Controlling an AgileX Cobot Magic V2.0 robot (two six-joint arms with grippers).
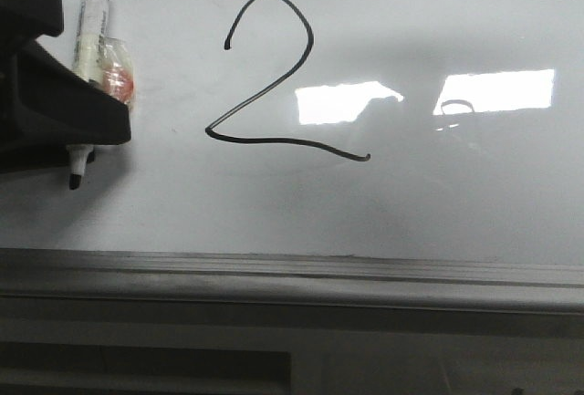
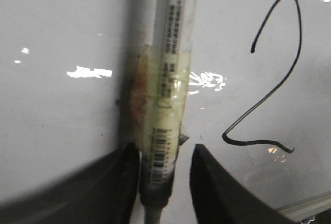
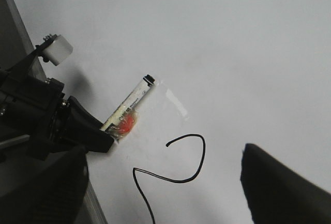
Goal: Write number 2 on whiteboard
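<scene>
The number 2 [image 1: 265, 88] is drawn in thin black line on the whiteboard [image 1: 438, 194], right of my left gripper [image 1: 87, 135]. That gripper is open around a white marker [image 1: 94, 21] wrapped in clear tape. The marker's black tip points down, well left of the 2. In the left wrist view the marker [image 2: 173, 53] runs between the two black fingers of the left gripper [image 2: 164, 154], with the 2 [image 2: 261, 101] beside it. My right gripper [image 3: 163, 151] is open and empty above the 2 [image 3: 203, 154]. It is out of the front view.
A grey ledge [image 1: 292, 276] runs along the board's lower edge and also shows in the left wrist view [image 2: 310, 211]. Two bright rectangular glare patches [image 1: 497, 91] lie right of the 2. The left arm [image 3: 36, 115] fills the board's edge in the right wrist view.
</scene>
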